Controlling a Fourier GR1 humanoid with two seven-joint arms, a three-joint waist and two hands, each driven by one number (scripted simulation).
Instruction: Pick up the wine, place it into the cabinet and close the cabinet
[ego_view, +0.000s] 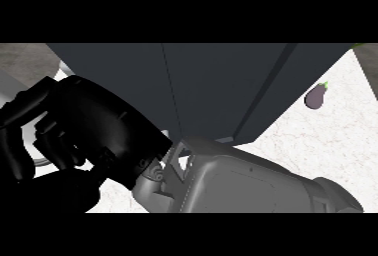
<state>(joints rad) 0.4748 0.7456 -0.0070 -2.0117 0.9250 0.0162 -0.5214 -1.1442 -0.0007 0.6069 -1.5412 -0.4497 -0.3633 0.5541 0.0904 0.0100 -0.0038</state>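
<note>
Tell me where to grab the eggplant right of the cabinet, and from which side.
Grip the eggplant round its fat purple middle, not the thin green stem end at its top in the head view. Come from above or from its right. It lies on the open counter, and the dark cabinet stands close on its left, likely leaving little room there.

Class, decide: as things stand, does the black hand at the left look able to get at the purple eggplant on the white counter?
Probably not directly: the black hand is at far left, and the dark grey cabinet stands between it and the purple eggplant at the right.
</note>
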